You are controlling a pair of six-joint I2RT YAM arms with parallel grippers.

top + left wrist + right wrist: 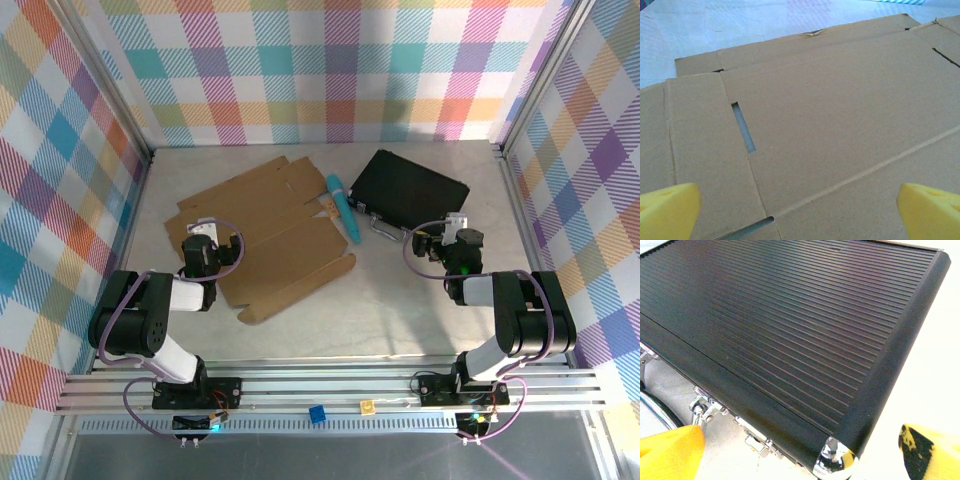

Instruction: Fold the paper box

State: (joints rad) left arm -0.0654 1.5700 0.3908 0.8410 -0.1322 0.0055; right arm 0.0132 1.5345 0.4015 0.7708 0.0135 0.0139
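The paper box is a flat, unfolded brown cardboard sheet lying left of the table's centre; its creases and slots spread across the left wrist view. My left gripper rests at the sheet's near left edge. In its wrist view it stands open, yellow fingertips wide apart above the cardboard, holding nothing. My right gripper sits by the near right corner of the black case. It is open, its fingertips on either side of the case's chrome corner.
A teal pen-like tool lies between the cardboard and the black case. The case's metal handle and latches face the near side. Checked walls enclose the table on three sides.
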